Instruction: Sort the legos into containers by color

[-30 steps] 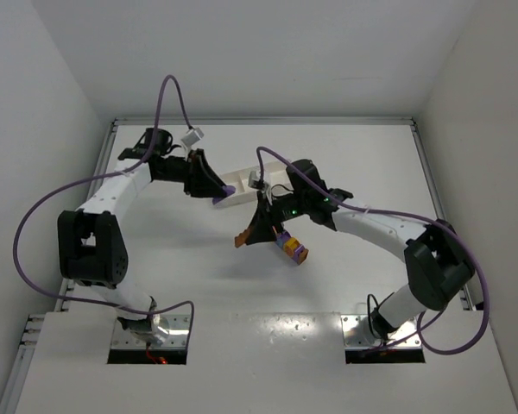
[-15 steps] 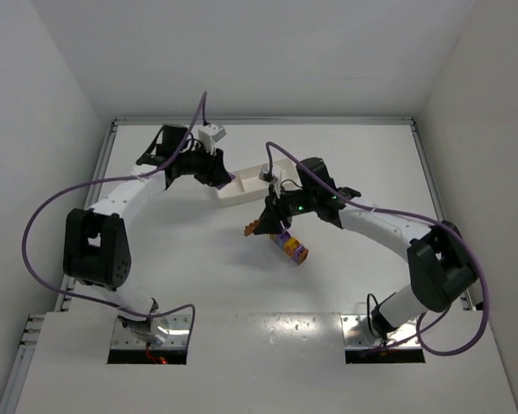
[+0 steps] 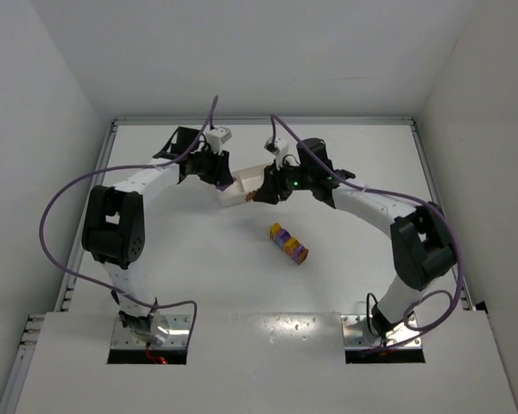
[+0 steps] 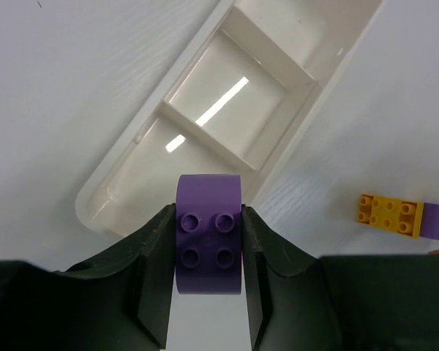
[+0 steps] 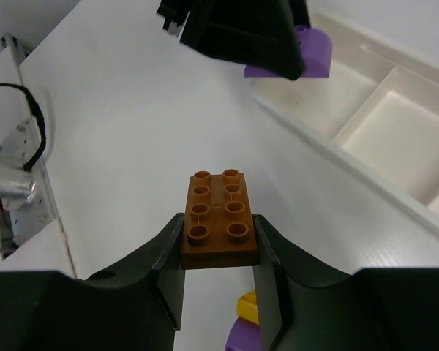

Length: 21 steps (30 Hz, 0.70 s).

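- The left gripper (image 3: 227, 175) sits upper left of centre in the overhead view, at the left end of the white tray (image 3: 239, 197). Its two fingers are clamped on a purple brick (image 4: 208, 238), one on each side.
- The purple brick has four studs and a rounded far end. In the left wrist view it hangs at the edge of the tray's nearest end compartment. Whether it touches the tray cannot be told.
- The white tray is long, with three open square compartments in a row, lying at an angle on the table (image 3: 198, 259). The compartments that show in the wrist views hold no bricks.
- The right gripper (image 3: 259, 193) is just right of the left one, beside the tray's near edge. Its fingers are closed on an orange brick (image 5: 218, 218) with eight studs.
- In the right wrist view the orange brick is over bare table, with the tray at upper right.
- A short stack of bricks (image 3: 288, 243), purple, yellow and orange, lies on the table below the grippers, apart from the tray.
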Motion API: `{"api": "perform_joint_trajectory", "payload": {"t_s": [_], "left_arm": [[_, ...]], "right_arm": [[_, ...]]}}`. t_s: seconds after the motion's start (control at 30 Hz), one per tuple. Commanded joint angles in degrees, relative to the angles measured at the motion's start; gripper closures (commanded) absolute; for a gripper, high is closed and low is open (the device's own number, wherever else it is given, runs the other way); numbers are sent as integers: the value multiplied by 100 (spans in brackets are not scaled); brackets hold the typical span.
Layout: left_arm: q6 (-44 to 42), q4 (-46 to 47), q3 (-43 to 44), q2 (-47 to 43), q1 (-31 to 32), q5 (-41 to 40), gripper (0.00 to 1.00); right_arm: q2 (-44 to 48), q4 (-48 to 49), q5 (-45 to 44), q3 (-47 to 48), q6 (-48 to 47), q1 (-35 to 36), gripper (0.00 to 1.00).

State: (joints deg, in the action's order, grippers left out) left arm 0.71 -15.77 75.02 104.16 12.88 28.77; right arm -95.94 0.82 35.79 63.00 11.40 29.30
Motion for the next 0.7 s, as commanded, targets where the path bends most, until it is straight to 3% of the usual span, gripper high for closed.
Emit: {"api": "perform_joint_trajectory", "payload": {"t_s": [0.0, 0.4, 0.5, 0.6, 0.67], "left_arm": [[105, 162, 285, 86, 83, -108, 83], [105, 162, 452, 324, 135, -162, 56], [105, 162, 452, 324, 135, -223, 54], [105, 162, 452, 324, 135, -223, 41], [157, 162, 452, 324, 135, -223, 39]], "right_arm": [[-257, 234, -169, 502, 161, -65, 100], [-926, 287, -1073, 1240, 266, -407, 100], [-1058, 287, -1074, 1390, 266, -469, 100], [-1190, 234, -995, 1451, 214, -574, 100], [-1252, 234, -812, 1504, 214, -574, 100]]}}
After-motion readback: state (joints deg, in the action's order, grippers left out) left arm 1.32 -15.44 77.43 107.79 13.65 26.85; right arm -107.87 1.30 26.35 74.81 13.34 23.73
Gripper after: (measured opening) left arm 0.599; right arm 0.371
